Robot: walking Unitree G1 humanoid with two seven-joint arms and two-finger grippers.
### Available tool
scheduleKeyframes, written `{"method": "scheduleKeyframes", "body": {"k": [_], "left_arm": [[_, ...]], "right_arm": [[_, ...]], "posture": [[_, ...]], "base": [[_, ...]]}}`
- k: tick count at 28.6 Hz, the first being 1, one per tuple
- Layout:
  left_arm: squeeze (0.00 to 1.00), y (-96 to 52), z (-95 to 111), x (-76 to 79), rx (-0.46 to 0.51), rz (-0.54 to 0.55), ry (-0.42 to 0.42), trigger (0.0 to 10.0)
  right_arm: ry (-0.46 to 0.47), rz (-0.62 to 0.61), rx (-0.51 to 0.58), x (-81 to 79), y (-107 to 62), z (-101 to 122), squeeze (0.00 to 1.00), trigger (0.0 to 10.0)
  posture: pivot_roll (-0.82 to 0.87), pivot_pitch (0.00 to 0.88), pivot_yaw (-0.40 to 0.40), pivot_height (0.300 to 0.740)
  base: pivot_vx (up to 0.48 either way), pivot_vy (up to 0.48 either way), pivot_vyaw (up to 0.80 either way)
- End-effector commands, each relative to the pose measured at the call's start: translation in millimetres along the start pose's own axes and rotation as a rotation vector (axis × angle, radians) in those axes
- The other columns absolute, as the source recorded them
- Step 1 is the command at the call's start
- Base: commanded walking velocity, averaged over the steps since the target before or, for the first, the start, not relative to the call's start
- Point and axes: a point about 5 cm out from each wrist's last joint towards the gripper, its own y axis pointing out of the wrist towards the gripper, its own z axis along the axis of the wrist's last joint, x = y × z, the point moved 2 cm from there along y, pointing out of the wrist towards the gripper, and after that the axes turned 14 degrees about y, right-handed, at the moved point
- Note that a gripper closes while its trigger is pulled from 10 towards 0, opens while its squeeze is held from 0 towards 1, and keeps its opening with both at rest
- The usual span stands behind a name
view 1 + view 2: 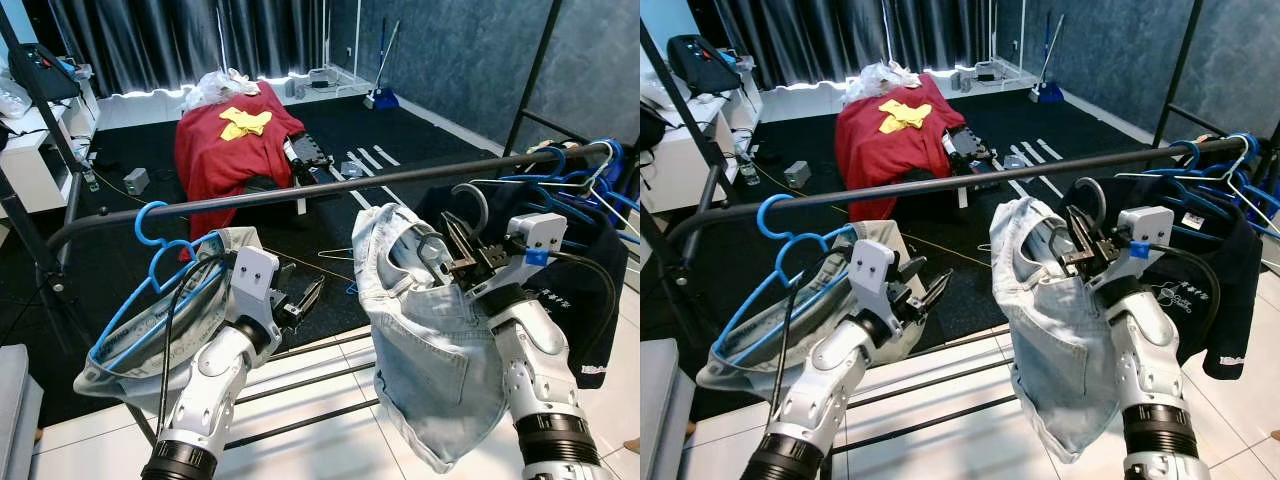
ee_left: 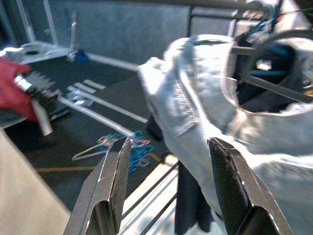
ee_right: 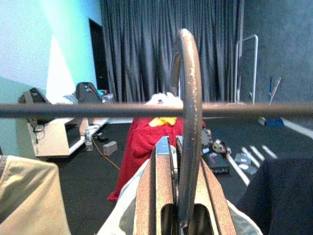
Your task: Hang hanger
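A dark room with black curtains along the back wall, dark carpet beyond a strip of white tile, and a black rail (image 1: 300,192) running across in front of the robot. Something draped in red cloth (image 1: 235,140) sits further back.

The right gripper (image 1: 462,262) is clamped shut on the neck of a grey hanger (image 1: 470,200) carrying pale denim (image 1: 425,350). The hook stands just below and beside the rail, not yet over it. The left gripper (image 1: 300,295) hangs lower with its fingers spread, holding nothing, just in front of a blue hanger (image 1: 150,240) already on the rail with a beige garment (image 1: 150,340). More blue hangers and a dark shirt (image 1: 580,280) crowd the rail's right end.

To do this well, I'd say the hook must rise clear above the rail, move across it, then come down so the curve seats fully before the fingers let go. The gap between the blue hanger and the dark shirt looks the safest spot.

The right wrist view looks straight along the hook (image 3: 188,122) and shows the rail (image 3: 73,110) crossing it, which the head views only hint at. The left wrist view shows the open fingers (image 2: 110,196) apart from the denim (image 2: 205,98), plus loose hangers (image 2: 122,149) on the floor.
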Motion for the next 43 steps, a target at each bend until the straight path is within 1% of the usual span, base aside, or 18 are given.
{"method": "scheduleKeyframes", "body": {"k": [1, 2, 4, 7, 9, 12, 13, 14, 16, 20, 21, 23, 26, 28, 33, 39, 42, 43], "left_arm": [[0.0, -1.8, 11, 0.8, 0.065, -0.052, 0.013, 10.0], [0.0, -2.3, 16, 2.3, 0.089, -0.077, 0.018, 10.0], [0.0, -2.3, 16, 2.3, 0.089, -0.077, 0.018, 10.0], [0.0, -3.3, 21, 2.5, 0.114, -0.093, 0.029, 10.0], [0.0, -4.5, 23, 0.5, 0.116, -0.091, 0.047, 10.0], [0.0, -5.7, 23, -0.9, 0.111, -0.095, 0.06, 10.0], [0.0, -6.9, 22, -2.1, 0.104, -0.101, 0.075, 10.0], [0.0, -6.9, 22, -2.1, 0.104, -0.101, 0.075, 10.0], [0.0, -10.4, 24, -5.2, 0.102, -0.113, 0.095, 10.0], [0.0, -15.8, 26, -7.1, 0.105, -0.128, 0.103, 10.0], [0.0, -15.8, 26, -7.1, 0.105, -0.128, 0.103, 10.0], [0.0, -18.6, 28, -9.7, 0.105, -0.134, 0.113, 10.0], [0.0, -20.3, 28, -10.9, 0.104, -0.134, 0.118, 10.0], [0.0, -22.7, 29, -12.7, 0.101, -0.134, 0.124, 10.0], [0.0, -25.7, 28, -12.7, 0.089, -0.132, 0.13, 10.0], [0.0, -26.5, 28, -12.4, 0.087, -0.13, 0.129, 10.0], [0.0, -27.5, 31, -10.2, 0.106, -0.14, 0.115, 10.0], [0.0, -27.9, 37, -8.1, 0.146, -0.153, 0.092, 10.0]], "right_arm": [[0.004, 0.041, 0.01, 1.1, 15.6, 13, 0.0, 10.0], [0.007, 0.049, -0.004, 4.3, 21.7, 17, 0.0, 10.0], [0.007, 0.049, -0.004, 4.3, 21.7, 17, 0.0, 10.0], [0.014, 0.059, -0.024, 10.0, 29.3, 21, 0.0, 10.0], [0.042, 0.078, -0.058, 14.7, 33.9, 21, 0.0, 10.0], [0.074, 0.1, -0.09, 14.9, 36.1, 18, 0.0, 10.0], [0.102, 0.128, -0.124, 13.4, 37.8, 14, 0.0, 10.0], [0.102, 0.128, -0.124, 13.4, 37.8, 14, 0.0, 10.0], [0.14, 0.177, -0.183, 7.0, 44.7, 6, 0.0, 10.0], [0.154, 0.209, -0.224, -2.0, 54.3, -1, 0.0, 10.0], [0.154, 0.209, -0.224, -2.0, 54.3, -1, 0.0, 10.0], [0.135, 0.205, -0.229, -8.9, 64.2, -3, 0.0, 10.0], [0.128, 0.199, -0.221, -11.8, 68.4, -3, 0.0, 10.0], [0.129, 0.203, -0.227, -18.3, 75.9, -3, 0.0, 10.0], [0.126, 0.223, -0.258, -25.3, 79.9, -8, 0.0, 10.0], [0.125, 0.224, -0.263, -26.4, 80.6, -9, 0.0, 10.0], [0.125, 0.222, -0.26, -26.8, 81.6, -8, 0.0, 10.0], [0.124, 0.221, -0.258, -26.3, 81.8, -8, 0.0, 10.0]], "posture": [[-0.15, 0.045, 0.012, 0.74], [-0.15, 0.049, 0.009, 0.74], [-0.15, 0.049, 0.009, 0.74], [-0.14, 0.054, 0.005, 0.74], [-0.12, 0.066, -0.002, 0.74], [-0.12, 0.071, -0.001, 0.74], [-0.12, 0.075, -0.001, 0.74], [-0.12, 0.075, -0.001, 0.74], [-0.1, 0.09, -0.01, 0.74], [-0.09, 0.099, -0.017, 0.74], [-0.09, 0.099, -0.017, 0.74], [-0.08, 0.102, -0.022, 0.74], [-0.07, 0.107, -0.025, 0.74], [-0.07, 0.111, -0.033, 0.74], [-0.06, 0.117, -0.044, 0.74], [-0.05, 0.116, -0.048, 0.74], [-0.05, 0.113, -0.055, 0.74], [-0.05, 0.107, -0.052, 0.74]], "base": [[0.0, 0.0, 0.0], [0.0, 0.0, 0.0], [0.0, 0.0, 0.0], [0.0, 0.0, 0.0], [0.0, 0.0, 0.0], [0.0, 0.0, 0.0], [0.0, 0.0, 0.0], [0.0, 0.0, 0.0], [0.0, 0.0, 0.0], [0.0, 0.0, 0.0], [0.0, 0.0, 0.0], [0.0, 0.0, 0.0], [0.0, 0.0, 0.0], [0.0, 0.0, 0.0], [0.0, 0.0, 0.0], [0.0, 0.0, 0.0], [0.0, 0.0, 0.0], [0.0, 0.0, 0.0]]}}
